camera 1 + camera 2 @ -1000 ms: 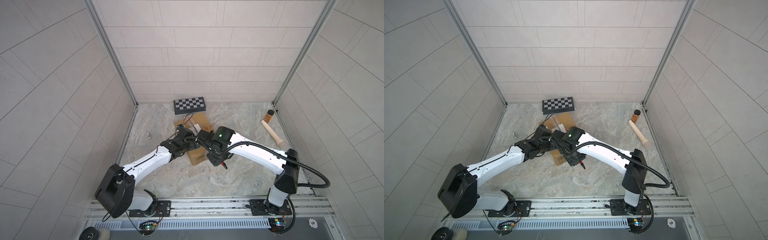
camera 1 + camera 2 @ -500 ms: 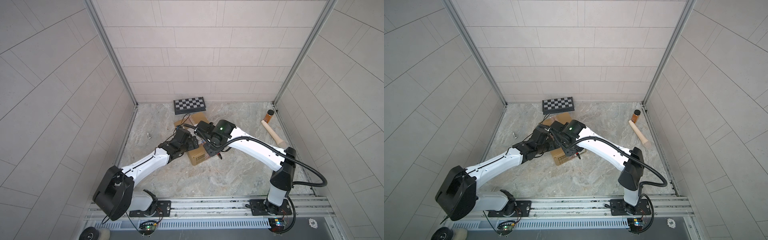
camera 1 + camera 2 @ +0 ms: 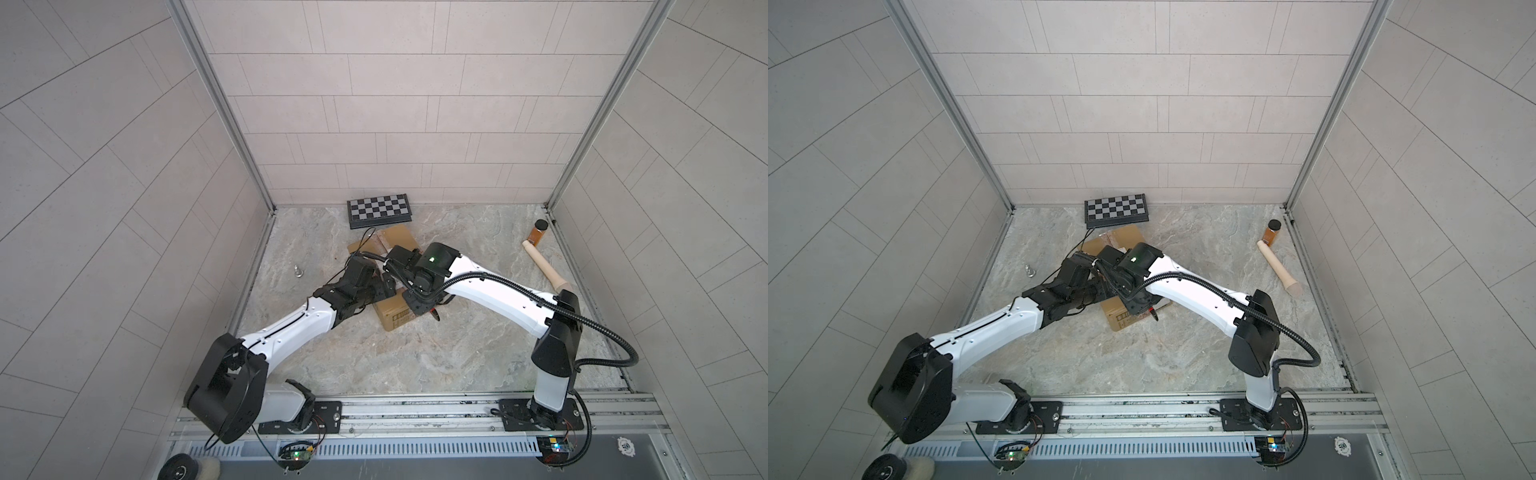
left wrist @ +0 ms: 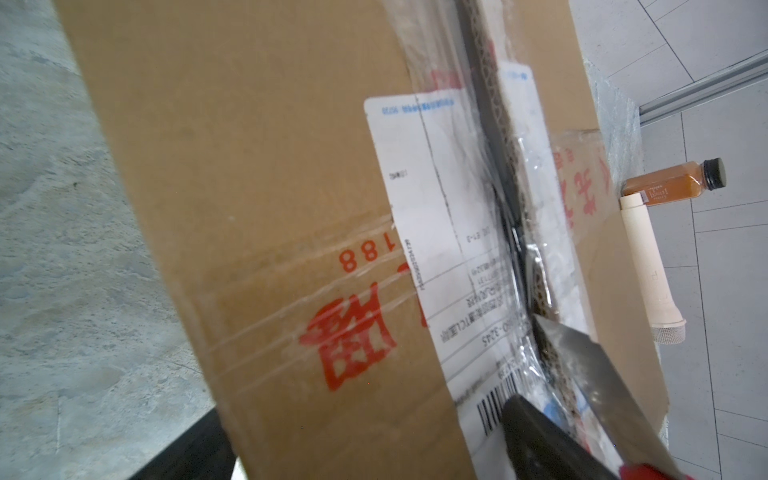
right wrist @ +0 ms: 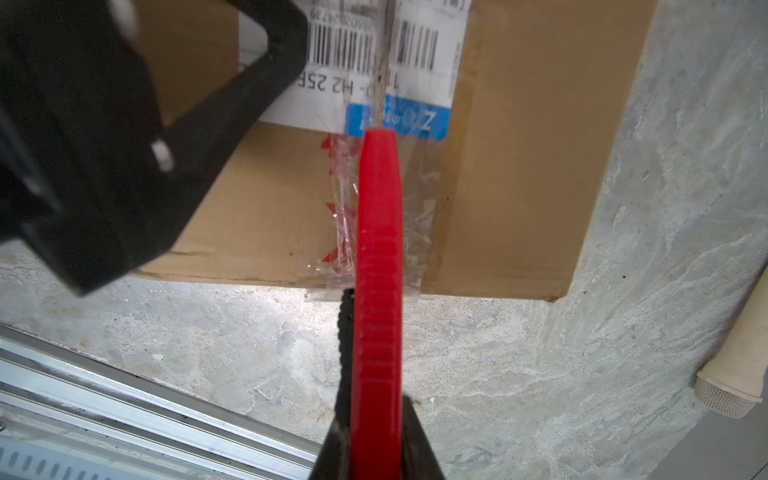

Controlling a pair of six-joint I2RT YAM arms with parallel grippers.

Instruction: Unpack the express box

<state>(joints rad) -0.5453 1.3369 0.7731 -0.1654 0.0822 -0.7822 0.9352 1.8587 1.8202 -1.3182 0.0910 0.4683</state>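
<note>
Right fingers [image 5: 417,440] farther back by express box [image 5: 519,166], tight on red knife [image 5: 378,249]; left fingers [image 5: 104,174] apart.

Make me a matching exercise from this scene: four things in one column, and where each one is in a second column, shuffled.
1. express box
2. checkered board
3. amber bottle
4. red-handled cutter

A. near the right wall
B. gripped in the right arm's jaws
C. at the foot of the back wall
D. mid-floor, under both arms

Pairs: 1-D, 2-C, 3-A, 4-B
</note>
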